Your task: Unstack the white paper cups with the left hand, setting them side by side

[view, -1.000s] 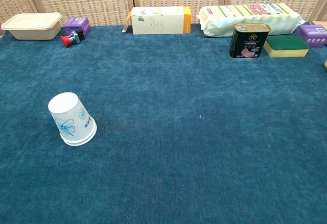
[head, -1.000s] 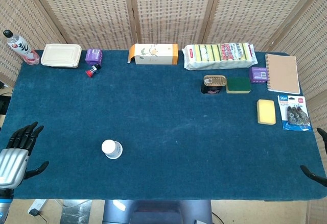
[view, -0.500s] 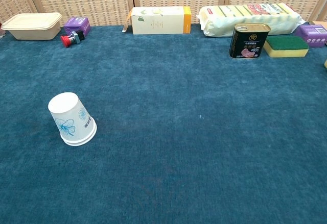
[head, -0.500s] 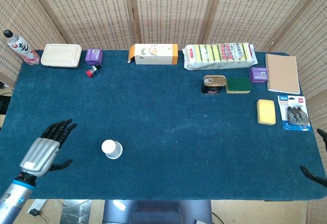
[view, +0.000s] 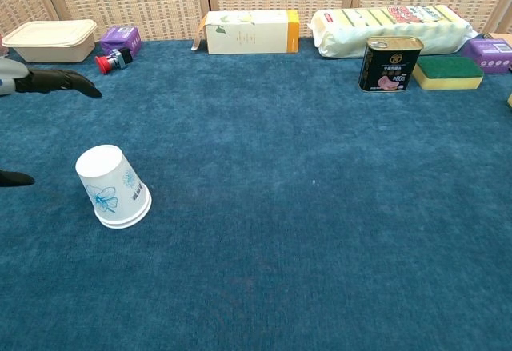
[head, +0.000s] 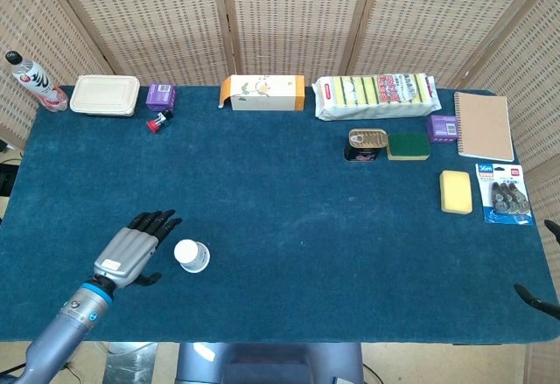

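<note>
Near the front left of the blue table (head: 289, 218), my cups (head: 191, 255) stood nested and upside down, leaning a little, white with a pale blue flower printed on the side and their rims doubled at the bottom. I had my left hand (head: 131, 248) just beside them on their left, not touching, holding nothing with its dark fingers (view: 68, 80) stretched out and apart. Of my right hand (head: 538, 298) I saw only dark tips at the table's right edge, too little to judge its state.
</note>
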Tool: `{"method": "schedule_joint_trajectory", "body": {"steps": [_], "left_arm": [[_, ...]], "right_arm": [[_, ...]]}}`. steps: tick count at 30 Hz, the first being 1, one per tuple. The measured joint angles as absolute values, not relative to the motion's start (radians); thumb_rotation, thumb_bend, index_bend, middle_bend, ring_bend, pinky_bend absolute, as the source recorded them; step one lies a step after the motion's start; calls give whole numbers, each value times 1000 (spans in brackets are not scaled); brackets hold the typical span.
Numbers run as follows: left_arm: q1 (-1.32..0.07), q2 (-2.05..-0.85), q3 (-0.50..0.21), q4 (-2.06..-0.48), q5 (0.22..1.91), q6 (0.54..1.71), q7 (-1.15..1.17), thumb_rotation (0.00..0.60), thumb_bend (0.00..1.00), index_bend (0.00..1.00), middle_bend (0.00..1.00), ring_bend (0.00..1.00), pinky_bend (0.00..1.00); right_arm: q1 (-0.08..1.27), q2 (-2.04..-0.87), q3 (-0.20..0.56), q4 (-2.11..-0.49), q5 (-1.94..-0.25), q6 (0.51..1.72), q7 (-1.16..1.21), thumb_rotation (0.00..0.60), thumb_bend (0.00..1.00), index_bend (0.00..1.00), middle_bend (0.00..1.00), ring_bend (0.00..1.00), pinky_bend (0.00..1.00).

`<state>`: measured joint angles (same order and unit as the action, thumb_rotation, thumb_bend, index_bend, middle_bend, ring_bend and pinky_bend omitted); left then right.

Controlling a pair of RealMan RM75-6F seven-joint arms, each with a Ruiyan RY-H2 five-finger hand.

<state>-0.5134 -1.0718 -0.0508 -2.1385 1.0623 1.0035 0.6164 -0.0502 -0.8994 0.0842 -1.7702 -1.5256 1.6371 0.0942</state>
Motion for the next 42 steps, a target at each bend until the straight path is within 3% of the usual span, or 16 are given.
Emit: {"method": "schedule_joint_trajectory", "body": {"steps": [19,32,42], "left_arm": [[-643,-1234,-31,-2131,818,1125,825,600,267,159,0,0,60],[-677,-1258,-13,-2114,794,1150,816,600,269,258,0,0,60],[-698,-1280,-1,-2106,777,1176,831,600,270,265,0,0,60]], "right_arm": [[-48,-888,78,-1764,-1544,1635,146,600,63,105,0,0,0],[-46,-885,76,-1761,-1548,1633,167,600,63,104,0,0,0],[-46,-884,76,-1759,-1548,1634,177,600,63,105,0,0,0]]}}
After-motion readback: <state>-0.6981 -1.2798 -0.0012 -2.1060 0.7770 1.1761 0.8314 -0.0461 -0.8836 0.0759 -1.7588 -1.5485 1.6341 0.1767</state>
